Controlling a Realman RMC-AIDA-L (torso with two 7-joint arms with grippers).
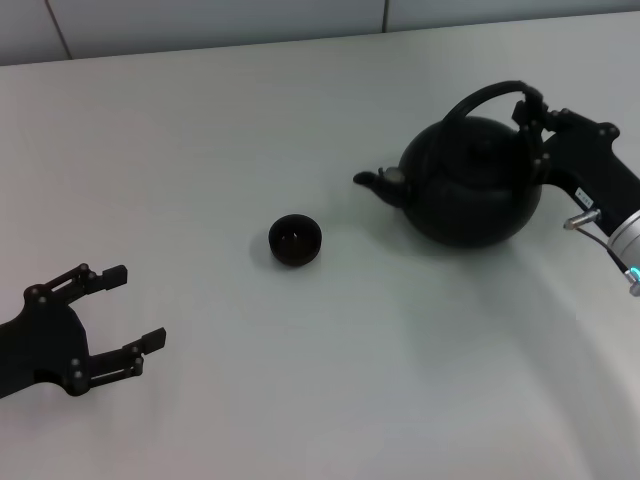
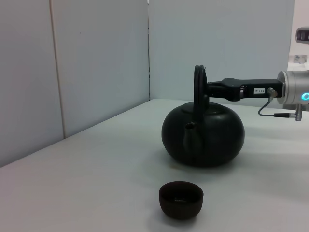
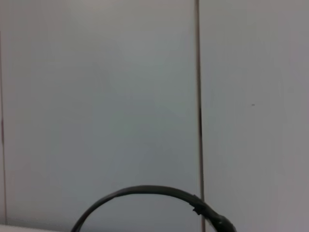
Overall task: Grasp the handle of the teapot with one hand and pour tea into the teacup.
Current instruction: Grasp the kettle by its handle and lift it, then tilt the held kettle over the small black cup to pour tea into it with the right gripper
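In the head view, the teapot point(image 1: 470, 180) is sitting on the white tabletop point(image 1: 330, 380) at the right, its spout being pointed toward the teacup point(image 1: 295, 240), which is standing well apart to the left. The handle point(image 1: 490, 97) is being met at its right end by the right gripper point(image 1: 533, 118); whether its fingers are clamped on the hoop or merely set around it cannot be told. The left gripper point(image 1: 132, 307) is resting idle near the tabletop's left edge with its fingers spread apart and nothing between them.

In the left wrist view, the teapot point(image 2: 203, 137) is being seen spout-on behind the teacup point(image 2: 181, 199), and the handle point(image 2: 199, 87) is being reached from the side by the right gripper point(image 2: 208, 89). The pot appears to be resting flat on the tabletop.

In the right wrist view, only the arch of the handle point(image 3: 145, 191) is being shown against the wall; no fingers are in sight.

The grasping step is judged to be in hand. For the next move, a lift is being called for, then a carry toward the teacup until the spout is above it, before any tilting.
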